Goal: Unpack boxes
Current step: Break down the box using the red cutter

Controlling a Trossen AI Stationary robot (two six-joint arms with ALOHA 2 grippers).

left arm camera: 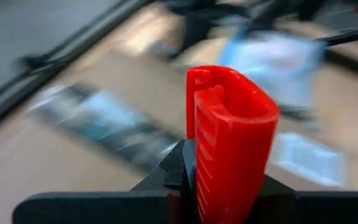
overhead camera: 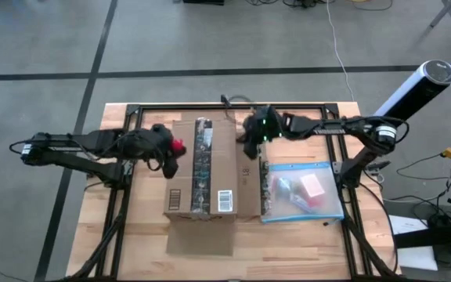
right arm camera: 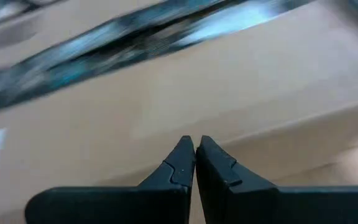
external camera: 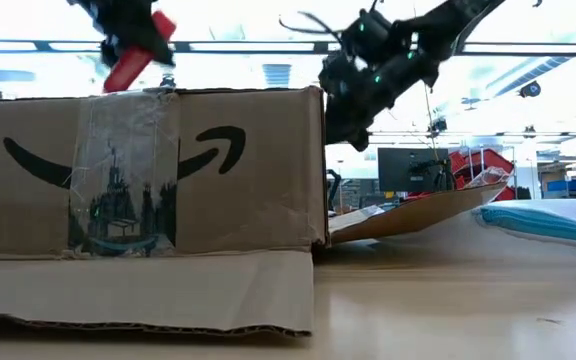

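Note:
A brown cardboard box stands mid-table with a shiny tape strip along its top and a white barcode label. One flap lies flat on the table at the box's near side. My left gripper is over the box's left top edge, shut on a small red tool. My right gripper is shut at the box's upper right edge. The cardboard top fills the right wrist view behind its fingertips. My left gripper pinches the red tool's lower body between its two fingers, and the tool's rounded end sticks out past them. In the low view the tool slants downward, its tip just over the taped top; I cannot tell whether it touches. My right gripper's shut fingertips are close against the box's right top edge; whether they touch it does not show.
A clear plastic pouch with a blue edge lies right of the box, holding small items. It rests on the table beside a cardboard flap that slopes out from the box's right side. Black frame rails run along the table's left and right.

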